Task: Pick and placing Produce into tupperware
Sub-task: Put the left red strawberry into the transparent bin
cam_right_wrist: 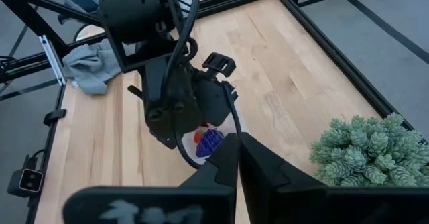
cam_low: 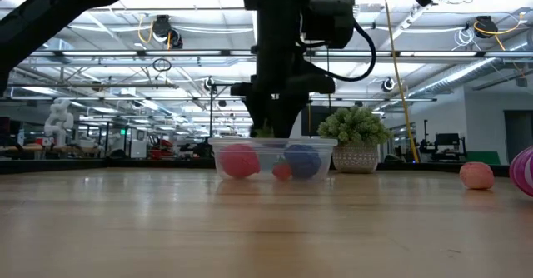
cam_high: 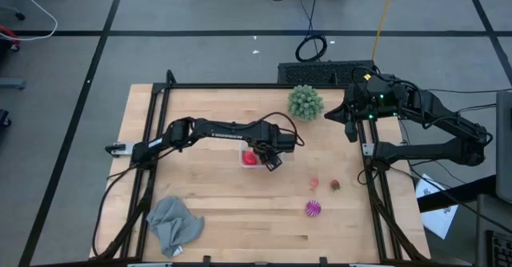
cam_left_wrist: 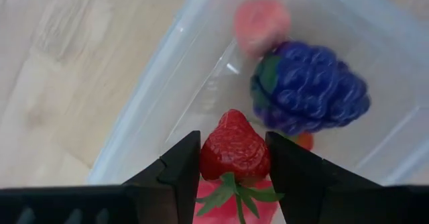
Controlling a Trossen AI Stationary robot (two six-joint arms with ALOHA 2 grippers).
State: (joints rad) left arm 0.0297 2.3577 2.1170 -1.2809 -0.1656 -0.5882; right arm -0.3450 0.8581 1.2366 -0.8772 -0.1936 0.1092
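We have the left gripper clamped on a red strawberry, fingers pressing its two sides, leafy cap toward the wrist and tip pointing away. It hangs directly over the tupperware, which sits near the middle of the surface. Seen from above, the tub lies just under the fingertips, so we judge the release needs little more than a straight drop. Inside the tub already lie a purple grape cluster, a pink fruit and a small orange-red piece half hidden under the grapes. Three produce items are left out on the surface toward four o'clock of the tub: a pale pink one, a small dark red one and a striped magenta one. Our right gripper waits shut at the two o'clock corner, beside the green spiky ball; it is the nearer arm to those three
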